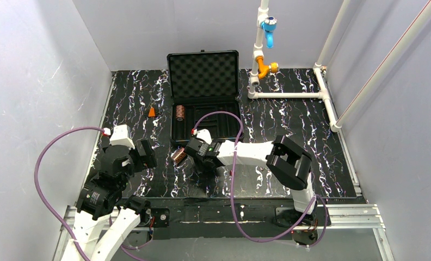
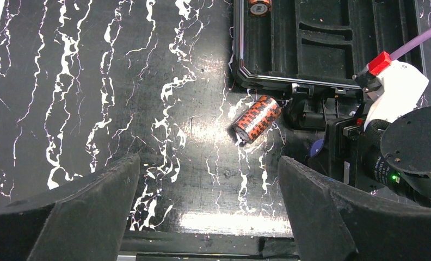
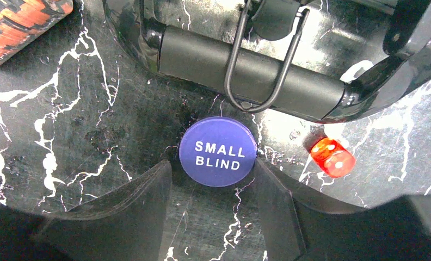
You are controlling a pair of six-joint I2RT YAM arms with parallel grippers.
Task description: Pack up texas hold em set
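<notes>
The black briefcase [image 1: 203, 103] lies open, foam lid [image 1: 203, 73] up, with one copper-brown chip stack [image 1: 179, 112] in its slotted tray. A second chip stack [image 1: 178, 156] [image 2: 257, 118] lies on its side on the mat before the case's front left corner. My right gripper [image 1: 191, 148] [image 3: 212, 166] is low in front of the case handle [image 3: 251, 70], open, its tips either side of a blue "SMALL BLIND" disc [image 3: 217, 151] flat on the mat. A red die [image 3: 332, 157] lies just right of it. My left gripper [image 1: 142, 155] [image 2: 209, 190] hangs wide open and empty, left of the loose stack.
A small orange cone [image 1: 152, 112] stands left of the case. White pipes [image 1: 289, 95] with blue and orange fittings run along the back right. The right arm [image 1: 257, 152] stretches across the mat's front. Grey walls enclose the black marbled mat [image 1: 131, 103].
</notes>
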